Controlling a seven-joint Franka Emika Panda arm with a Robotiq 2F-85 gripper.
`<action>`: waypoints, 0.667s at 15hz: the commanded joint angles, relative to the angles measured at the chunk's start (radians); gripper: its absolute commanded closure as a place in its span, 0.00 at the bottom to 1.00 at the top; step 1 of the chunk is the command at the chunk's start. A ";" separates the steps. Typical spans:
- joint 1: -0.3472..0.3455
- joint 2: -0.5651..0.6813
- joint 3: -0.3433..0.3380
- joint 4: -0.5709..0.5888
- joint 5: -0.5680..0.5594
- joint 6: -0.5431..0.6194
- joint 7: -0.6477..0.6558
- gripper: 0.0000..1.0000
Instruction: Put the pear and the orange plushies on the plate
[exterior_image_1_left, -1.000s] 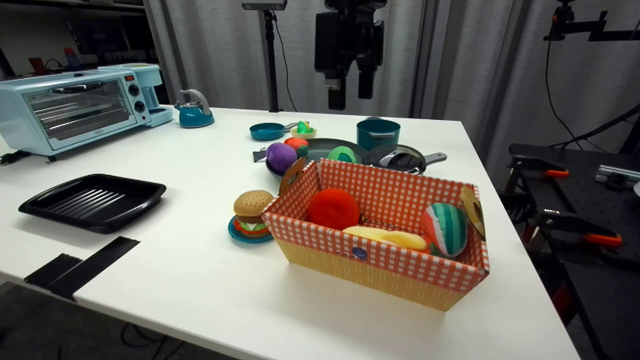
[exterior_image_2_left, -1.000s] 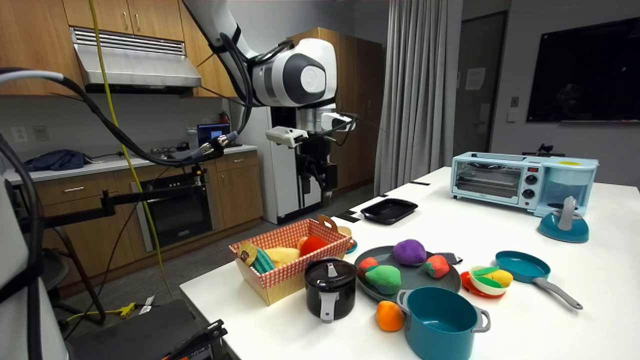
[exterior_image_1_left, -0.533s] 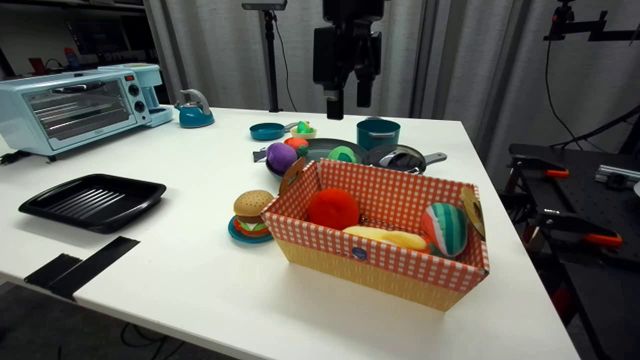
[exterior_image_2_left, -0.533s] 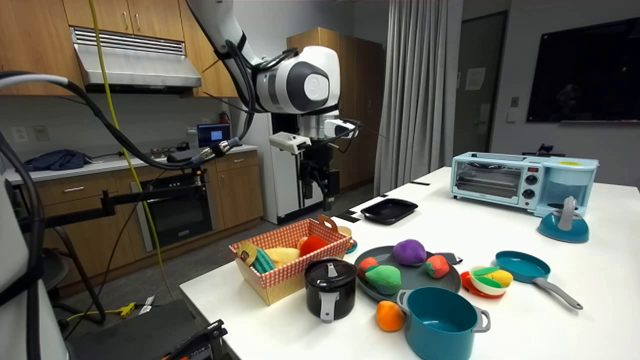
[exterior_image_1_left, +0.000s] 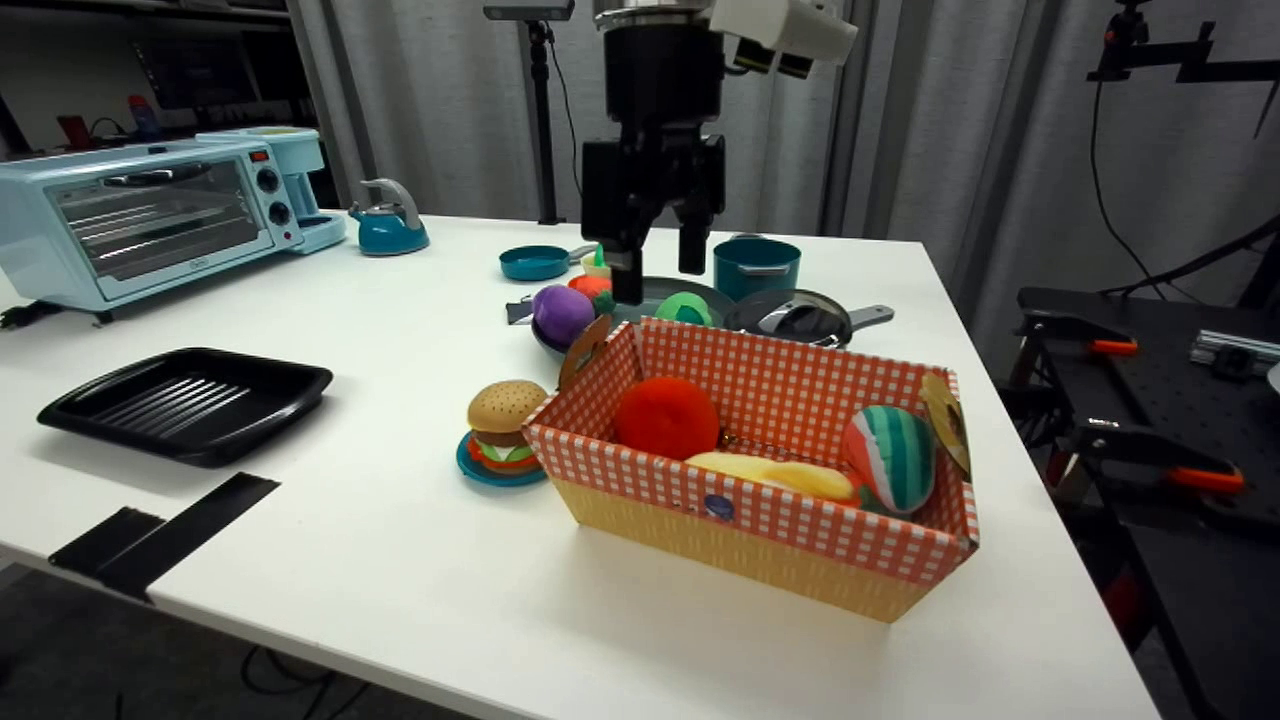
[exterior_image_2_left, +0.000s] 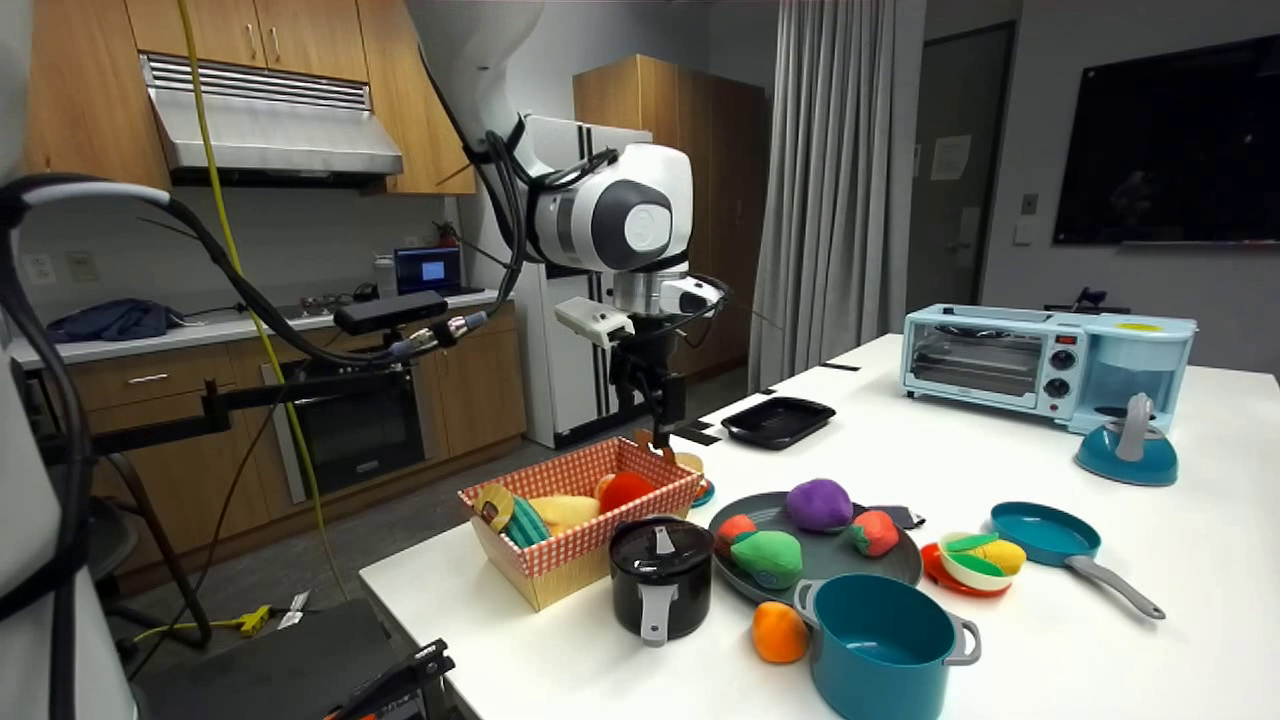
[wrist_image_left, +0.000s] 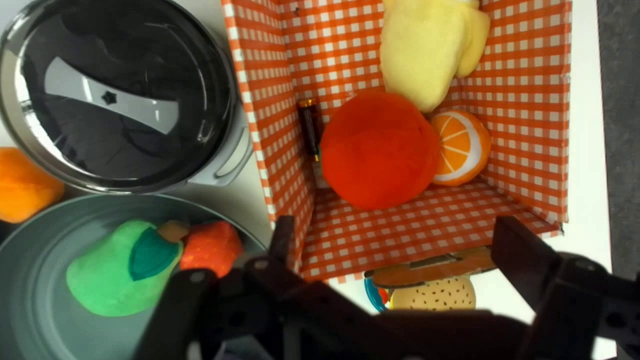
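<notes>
A green pear-like plush (exterior_image_2_left: 767, 558) with a teal leaf lies on the dark grey plate (exterior_image_2_left: 842, 552); the plush also shows in the wrist view (wrist_image_left: 112, 280). A round orange plush (exterior_image_2_left: 779, 632) lies on the table beside the plate and teal pot; it shows at the wrist view's left edge (wrist_image_left: 27, 187). A plush orange with a cut face (wrist_image_left: 460, 147) lies in the checked basket (wrist_image_left: 345, 245), beside a big red plush (wrist_image_left: 377, 150). My gripper (wrist_image_left: 395, 240) is open and empty, above the basket's handle end; it shows in both exterior views (exterior_image_1_left: 660, 270) (exterior_image_2_left: 662, 430).
A black lidded pot (exterior_image_2_left: 660, 580) stands between basket and plate. A teal pot (exterior_image_2_left: 885, 645) stands by the plate. The plate also holds a purple plush (exterior_image_2_left: 820, 503) and red plushes (exterior_image_2_left: 875, 532). A toy burger (exterior_image_1_left: 505, 425) sits beside the basket. A yellow plush (wrist_image_left: 425, 50) lies in the basket.
My gripper has come down closer to the basket's handle end and shifted a little sideways. It stays open. The plushies, plate and basket have not moved.
</notes>
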 joint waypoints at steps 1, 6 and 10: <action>0.010 0.039 0.008 0.044 0.056 -0.004 -0.016 0.00; 0.010 0.090 0.036 0.056 0.135 0.004 -0.034 0.00; 0.003 0.128 0.049 0.049 0.195 0.007 -0.059 0.00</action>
